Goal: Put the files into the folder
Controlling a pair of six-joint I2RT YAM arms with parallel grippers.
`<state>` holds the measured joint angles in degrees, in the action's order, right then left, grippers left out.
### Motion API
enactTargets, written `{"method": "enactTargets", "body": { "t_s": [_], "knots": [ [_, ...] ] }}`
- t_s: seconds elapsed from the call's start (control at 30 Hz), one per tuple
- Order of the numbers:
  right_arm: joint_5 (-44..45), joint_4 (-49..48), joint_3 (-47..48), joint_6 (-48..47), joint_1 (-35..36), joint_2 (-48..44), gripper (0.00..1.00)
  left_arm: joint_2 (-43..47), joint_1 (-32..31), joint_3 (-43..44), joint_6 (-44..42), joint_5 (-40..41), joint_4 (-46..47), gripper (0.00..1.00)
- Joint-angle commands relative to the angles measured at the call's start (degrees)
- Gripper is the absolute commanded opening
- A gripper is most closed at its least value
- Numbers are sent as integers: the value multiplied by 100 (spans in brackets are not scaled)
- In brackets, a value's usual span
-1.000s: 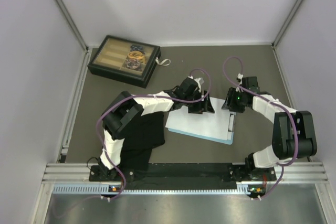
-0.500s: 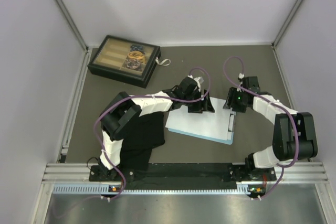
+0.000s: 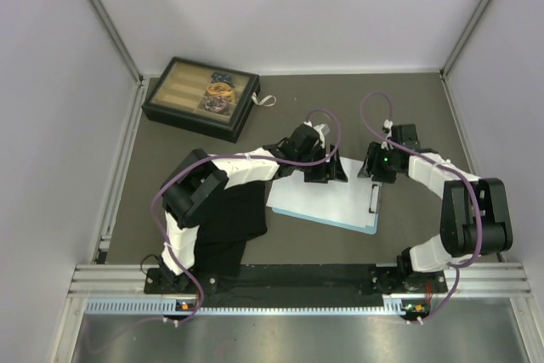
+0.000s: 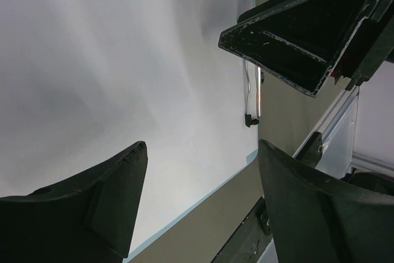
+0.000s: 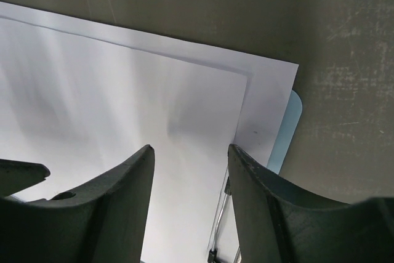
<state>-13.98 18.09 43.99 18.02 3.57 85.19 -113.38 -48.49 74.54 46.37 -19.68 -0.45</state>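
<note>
The light-blue folder (image 3: 367, 225) lies flat on the table in the middle, its metal clip (image 3: 375, 199) at the right short edge. Two white files (image 3: 327, 201) lie on it, slightly offset from each other. In the right wrist view the upper file (image 5: 123, 109) overlaps the lower one (image 5: 271, 97), beside a blue folder corner (image 5: 289, 130) and the clip wire (image 5: 220, 226). My left gripper (image 3: 325, 172) (image 4: 202, 147) is open over the files' far edge. My right gripper (image 3: 378, 167) (image 5: 190, 149) is open over the far right corner near the clip.
A dark compartment box (image 3: 201, 97) stands at the back left with a small white scrap (image 3: 267, 101) beside it. A black cloth (image 3: 229, 218) lies under the left arm, touching the folder's left side. Walls close in on three sides.
Almost nothing. The right wrist has shifted very slightly and the upper file has slid slightly left; the folder and the left gripper stay where they were.
</note>
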Motion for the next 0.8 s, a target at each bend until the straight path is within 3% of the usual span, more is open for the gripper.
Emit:
{"method": "enactTargets", "body": {
  "t_s": [0.0,0.2,0.43,0.57,0.63,0.77],
  "knots": [
    [-211,-271,93,-53,-23,33,51,387,-3,-10,-49,-36,141,77],
    [-509,-350,75,-27,-23,16,51,405,-3,-1,-49,-27,141,77],
    [525,440,198,210,-23,-529,56,273,6,60,-145,26,115,77],
    [659,933,-3,588,-15,-880,56,54,6,314,-435,131,-305,77],
    [598,1030,-127,676,-15,-1047,51,-69,6,587,-593,263,-726,77],
    [686,1065,-381,659,-15,-1259,30,-254,6,570,-638,307,-685,77]
  ]
}}
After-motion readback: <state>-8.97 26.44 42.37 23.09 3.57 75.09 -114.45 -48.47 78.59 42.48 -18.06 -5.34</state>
